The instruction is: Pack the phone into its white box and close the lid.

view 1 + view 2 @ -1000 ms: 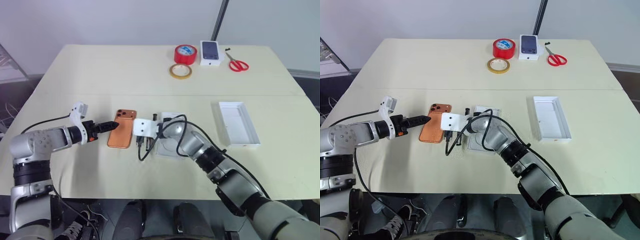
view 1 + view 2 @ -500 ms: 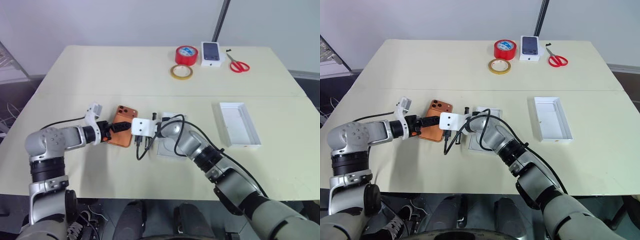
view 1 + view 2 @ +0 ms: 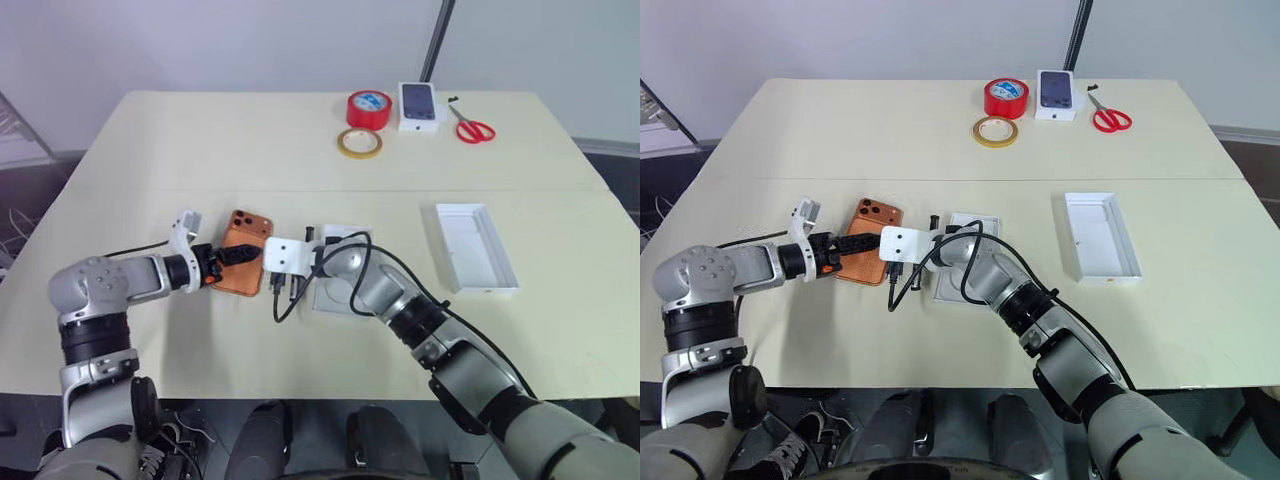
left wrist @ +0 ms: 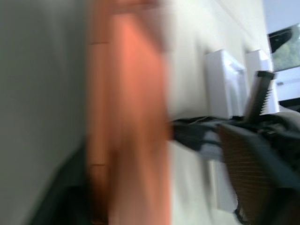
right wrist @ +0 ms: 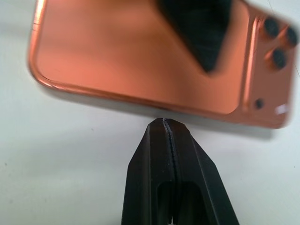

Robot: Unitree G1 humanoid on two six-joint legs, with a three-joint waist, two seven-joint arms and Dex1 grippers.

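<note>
The phone [image 3: 243, 266] is lying camera-side up on the bench [image 3: 250, 150], well apart from the white box [image 3: 476, 246]. It is straddled by the left end effector [image 3: 862, 243], grip uncertain, apparently for lifting. Its right edge is braced by the pinched-shut right end effector [image 5: 165, 123].

Glossy metallic orange phone [image 5: 140, 56], matt cream table [image 3: 250, 140]

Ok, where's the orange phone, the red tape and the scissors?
Phone [image 3: 865, 250], right eye view, on its bare orange back.
Red tape roll [image 3: 368, 109], left eye view, on its red outer side.
Scissors [image 3: 476, 131], left eye view, on the red handles.
</note>
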